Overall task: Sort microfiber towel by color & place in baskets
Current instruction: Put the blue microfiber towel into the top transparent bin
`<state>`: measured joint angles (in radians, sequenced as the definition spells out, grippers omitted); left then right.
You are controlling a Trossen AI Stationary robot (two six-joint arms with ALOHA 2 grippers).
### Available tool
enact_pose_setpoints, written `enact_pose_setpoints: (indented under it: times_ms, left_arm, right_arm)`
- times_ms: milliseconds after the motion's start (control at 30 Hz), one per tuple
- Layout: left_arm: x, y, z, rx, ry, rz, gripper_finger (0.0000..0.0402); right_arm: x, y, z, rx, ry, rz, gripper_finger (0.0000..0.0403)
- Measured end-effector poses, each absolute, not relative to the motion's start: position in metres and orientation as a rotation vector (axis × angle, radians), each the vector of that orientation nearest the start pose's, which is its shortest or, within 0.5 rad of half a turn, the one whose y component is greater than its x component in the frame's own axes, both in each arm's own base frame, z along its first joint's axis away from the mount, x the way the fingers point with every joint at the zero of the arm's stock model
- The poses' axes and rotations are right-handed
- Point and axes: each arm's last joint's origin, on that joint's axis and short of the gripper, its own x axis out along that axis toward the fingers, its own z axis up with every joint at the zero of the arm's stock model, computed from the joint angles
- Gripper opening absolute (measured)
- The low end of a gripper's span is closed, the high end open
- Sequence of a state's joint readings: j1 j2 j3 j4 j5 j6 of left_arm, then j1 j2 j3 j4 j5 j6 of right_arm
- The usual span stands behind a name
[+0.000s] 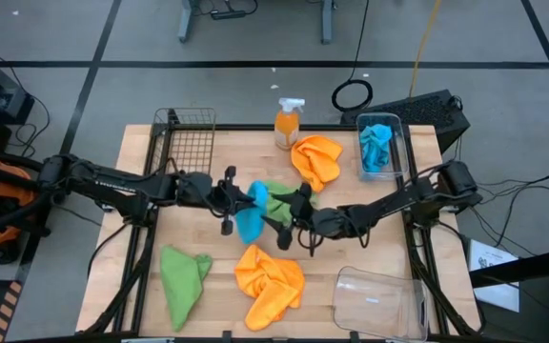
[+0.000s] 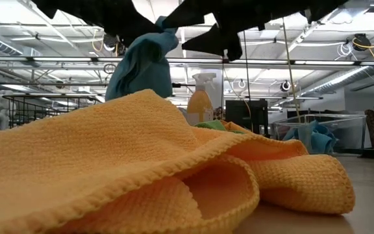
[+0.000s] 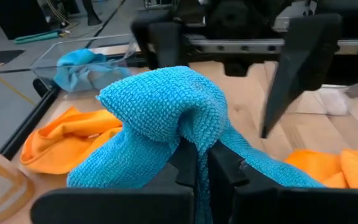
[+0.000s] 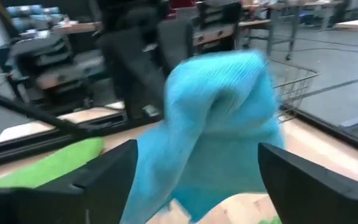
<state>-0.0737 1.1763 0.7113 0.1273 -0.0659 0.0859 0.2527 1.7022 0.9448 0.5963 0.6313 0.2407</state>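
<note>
The left pincer [image 3: 202,163] is clenched on the blue towel [image 1: 249,211], which hangs lifted above the middle of the worktop [image 1: 351,248]. The right pincer [image 1: 294,225] faces it just beside, fingers spread wide with the cloth between them (not gripping it). Farther off, toward the right rear corner, the clear basket [image 1: 396,143] already holds the other blue towel [image 1: 376,145]; the right arm is nearer to it, so a handover seems likely.
</note>
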Motion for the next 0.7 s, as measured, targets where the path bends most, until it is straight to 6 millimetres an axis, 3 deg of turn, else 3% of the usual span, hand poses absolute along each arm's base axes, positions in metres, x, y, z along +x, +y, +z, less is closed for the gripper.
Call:
enact_pose_setpoints:
  times_ms: [233,467,600,700]
  left_arm:
    - [0.254,-0.025,0.259,0.122,0.336,-0.056,0.0020]
    - [0.255,-0.030,0.261,0.127,0.310,-0.068,0.0022]
    - [0.254,-0.033,0.262,0.151,0.300,-0.083,0.0023]
    - [0.254,-0.035,0.262,0.152,0.299,-0.091,0.0023]
  right_arm:
    - [0.361,0.070,0.226,0.197,0.170,-0.411,0.0349]
    - [0.369,0.068,0.219,0.209,0.186,-0.249,0.0349]
    - [0.375,0.064,0.213,0.176,0.163,-0.233,0.0328]
    - [0.378,0.061,0.210,0.160,0.151,-0.238,0.0292]
